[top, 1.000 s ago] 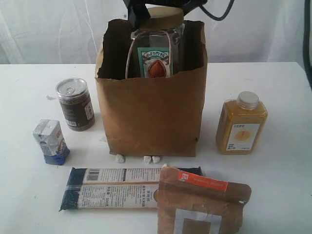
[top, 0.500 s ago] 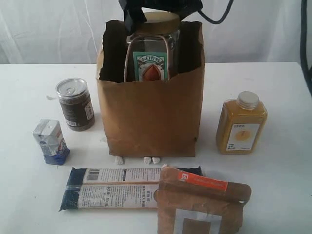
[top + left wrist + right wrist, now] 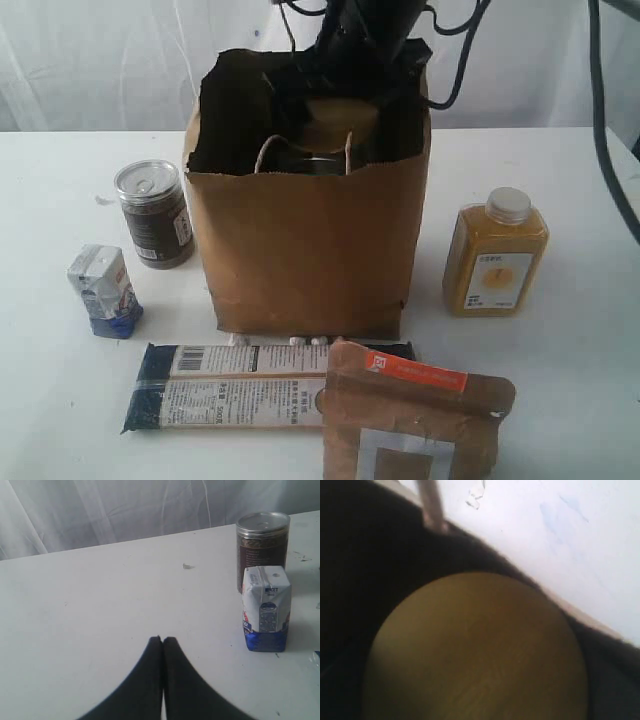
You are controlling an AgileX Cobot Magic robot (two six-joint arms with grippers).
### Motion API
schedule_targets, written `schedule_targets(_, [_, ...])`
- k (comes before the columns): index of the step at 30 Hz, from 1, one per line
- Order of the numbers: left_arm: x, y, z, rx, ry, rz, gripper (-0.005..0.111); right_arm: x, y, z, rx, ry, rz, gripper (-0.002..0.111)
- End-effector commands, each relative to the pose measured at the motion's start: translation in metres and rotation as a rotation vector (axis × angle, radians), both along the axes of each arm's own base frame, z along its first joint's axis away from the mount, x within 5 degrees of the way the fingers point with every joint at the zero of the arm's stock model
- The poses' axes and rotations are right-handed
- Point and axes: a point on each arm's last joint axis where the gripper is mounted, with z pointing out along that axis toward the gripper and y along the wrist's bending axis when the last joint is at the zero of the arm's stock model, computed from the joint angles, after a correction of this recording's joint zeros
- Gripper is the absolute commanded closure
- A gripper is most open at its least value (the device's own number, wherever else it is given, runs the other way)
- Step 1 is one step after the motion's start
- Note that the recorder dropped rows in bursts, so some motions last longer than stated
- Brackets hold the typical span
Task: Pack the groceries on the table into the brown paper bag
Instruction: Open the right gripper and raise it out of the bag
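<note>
The brown paper bag [image 3: 300,250] stands open in the middle of the white table [image 3: 570,390]. My right gripper [image 3: 342,112] reaches down into the bag's mouth, shut on the gold lid of the clear jar [image 3: 338,128], whose body is sunk inside the bag. In the right wrist view that lid [image 3: 475,650] fills the lower middle of the picture and hides the fingers. My left gripper [image 3: 163,639] is shut and empty, low over bare table, some way from the white-blue carton [image 3: 265,610] and the dark can [image 3: 262,545]. It is out of the exterior view.
Left of the bag stand the can [image 3: 153,215] and the carton [image 3: 103,290]. The orange juice bottle [image 3: 495,255] stands at the right. In front lie the long dark-blue packet [image 3: 230,385] and the brown pouch [image 3: 410,420]. A handle cord [image 3: 268,150] loops inside the bag.
The right gripper has gone down with the jar, from above the bag's rim to just inside it; the jar's label is now hidden. The bag's walls shifted a little.
</note>
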Motion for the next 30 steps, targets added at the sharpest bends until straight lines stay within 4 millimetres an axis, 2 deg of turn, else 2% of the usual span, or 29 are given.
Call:
schedule_targets(1, [0.0, 0.0, -0.001, -0.009, -0.004, 0.0, 0.107, -0.002, -0.001, -0.009, -0.021, 0.016, 0.02, 0.108])
schedule_targets(5, [0.0, 0.0, -0.001, -0.009, -0.004, 0.0, 0.107, -0.003, -0.002, -0.019, -0.039, 0.045, 0.021, 0.108])
schedule_targets(9, [0.0, 0.0, -0.001, -0.009, -0.004, 0.0, 0.107, -0.004, -0.002, -0.024, -0.053, 0.059, 0.031, 0.097])
schedule_targets(13, [0.0, 0.0, -0.001, -0.009, -0.004, 0.0, 0.107, -0.004, -0.002, -0.025, -0.054, 0.06, 0.033, 0.07])
schedule_targets(18, [0.0, 0.0, -0.001, -0.009, -0.004, 0.0, 0.107, -0.004, -0.002, -0.025, -0.054, 0.061, 0.031, 0.023])
schedule_targets(20, [0.0, 0.0, -0.001, -0.009, -0.004, 0.0, 0.107, -0.004, -0.002, -0.025, -0.05, 0.064, 0.02, 0.013])
schedule_targets(30, [0.0, 0.0, -0.001, -0.009, -0.004, 0.0, 0.107, -0.004, -0.002, -0.024, -0.028, 0.08, -0.036, 0.011])
